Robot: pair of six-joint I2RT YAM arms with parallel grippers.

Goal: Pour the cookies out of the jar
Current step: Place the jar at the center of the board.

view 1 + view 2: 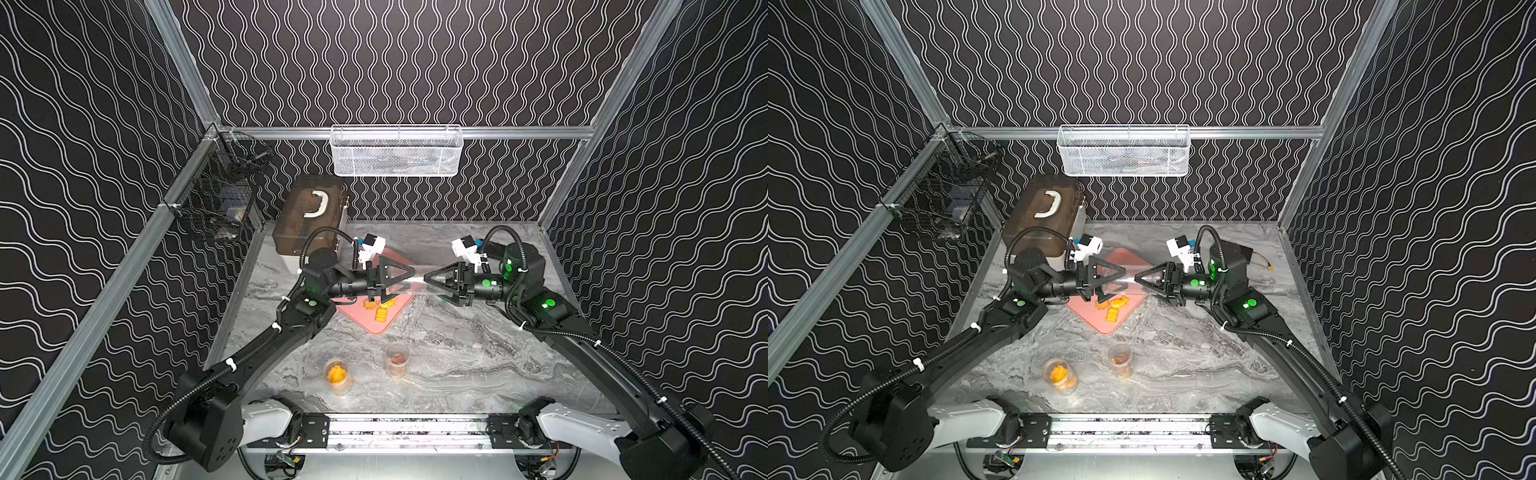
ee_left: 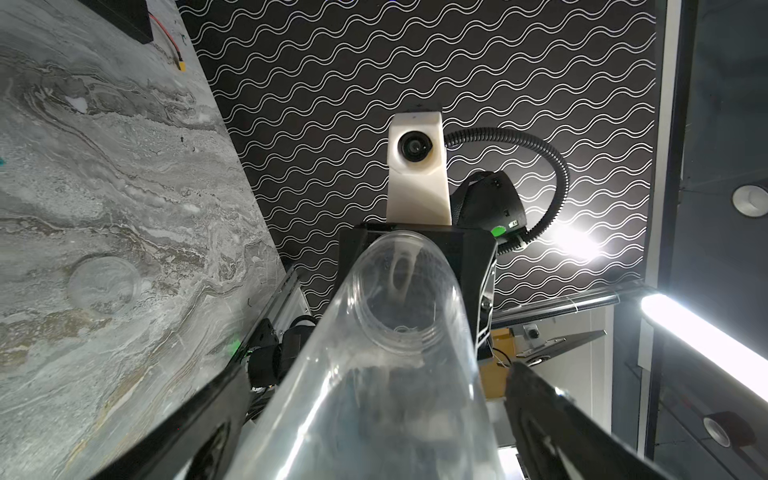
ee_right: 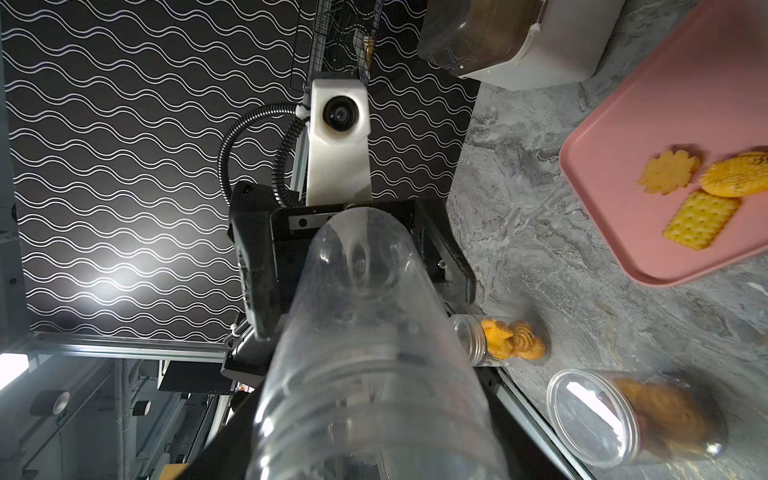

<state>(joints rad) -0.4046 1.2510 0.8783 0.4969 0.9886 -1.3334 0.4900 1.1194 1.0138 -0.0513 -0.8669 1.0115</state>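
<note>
A clear jar (image 1: 417, 283) hangs level above the far edge of the pink tray (image 1: 374, 328), between my two grippers, which face each other. It looks empty in the left wrist view (image 2: 399, 332) and the right wrist view (image 3: 374, 332). My right gripper (image 1: 434, 286) is shut on one end of the jar. At the other end my left gripper (image 1: 400, 284) stands open around it, with a gap showing beside a finger (image 2: 540, 415). Three orange-yellow cookies (image 1: 380, 309) lie on the tray: a flower, a round and a rectangle (image 3: 700, 220).
Two small clear jars with cookies inside stand near the front (image 1: 338, 376) (image 1: 397, 359). A clear lid (image 2: 104, 284) lies on the marble table. A brown-lidded box (image 1: 309, 216) sits at the back left. A white mesh basket (image 1: 397, 151) and a black wire basket (image 1: 220, 199) hang on the walls.
</note>
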